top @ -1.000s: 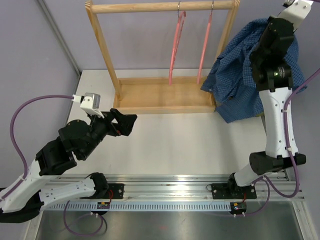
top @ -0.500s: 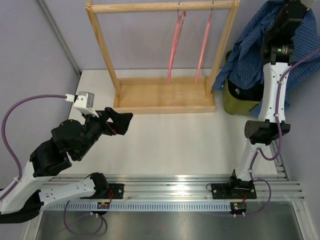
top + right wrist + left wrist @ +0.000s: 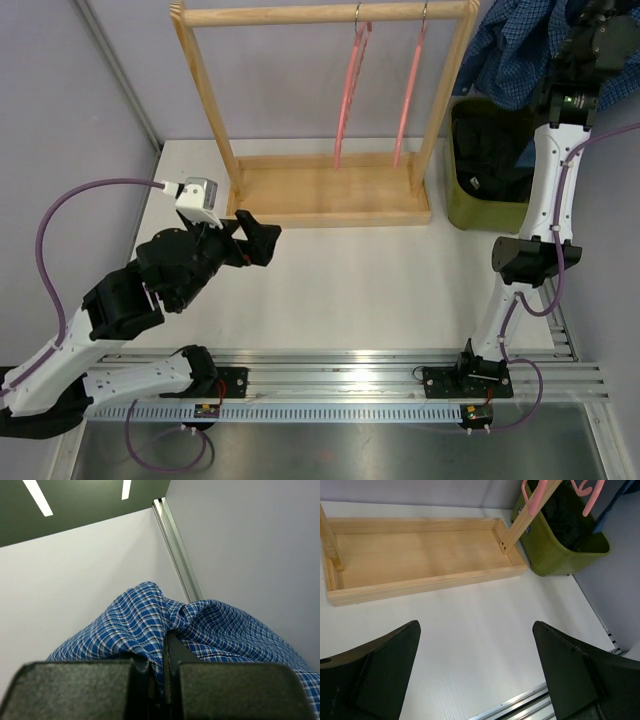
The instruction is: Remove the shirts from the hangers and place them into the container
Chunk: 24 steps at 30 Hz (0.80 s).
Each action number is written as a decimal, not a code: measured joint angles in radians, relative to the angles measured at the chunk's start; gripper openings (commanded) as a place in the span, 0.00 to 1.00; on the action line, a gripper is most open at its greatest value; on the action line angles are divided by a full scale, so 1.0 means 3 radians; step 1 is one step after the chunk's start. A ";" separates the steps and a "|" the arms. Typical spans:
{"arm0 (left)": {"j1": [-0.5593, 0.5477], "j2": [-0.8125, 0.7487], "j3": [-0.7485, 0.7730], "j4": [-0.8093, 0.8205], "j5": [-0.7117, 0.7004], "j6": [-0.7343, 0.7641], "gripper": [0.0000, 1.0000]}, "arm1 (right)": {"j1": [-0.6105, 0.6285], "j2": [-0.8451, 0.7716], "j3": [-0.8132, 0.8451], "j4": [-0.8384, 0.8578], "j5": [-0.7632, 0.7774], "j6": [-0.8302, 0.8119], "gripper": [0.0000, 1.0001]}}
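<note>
The blue checked shirt (image 3: 512, 48) hangs high at the far right, above the olive-green container (image 3: 468, 212). My right gripper (image 3: 163, 642) is shut on a fold of this shirt (image 3: 131, 622); in the top view the shirt and the frame's edge mostly hide it. A black shirt (image 3: 497, 150) lies inside the container (image 3: 551, 560). Two pink hangers (image 3: 350, 90) (image 3: 408, 92) hang bare on the rack's top bar. My left gripper (image 3: 262, 240) hovers open over the table in front of the rack, with nothing between its fingers (image 3: 395, 650).
The light wooden rack (image 3: 320, 205) stands at the back middle, its base tray (image 3: 415, 550) just left of the container. A grey wall runs behind and to the right. Metal rails (image 3: 340, 375) cross the near edge.
The right arm has risen and swung back, lifting the blue shirt off the container's front and uncovering it. The left arm has barely moved, still open.
</note>
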 measured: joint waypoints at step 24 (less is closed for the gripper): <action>0.0000 -0.0052 -0.0197 0.0107 0.0045 -0.0085 0.99 | -0.0066 0.0781 -0.0788 -0.1979 0.0437 0.0537 0.00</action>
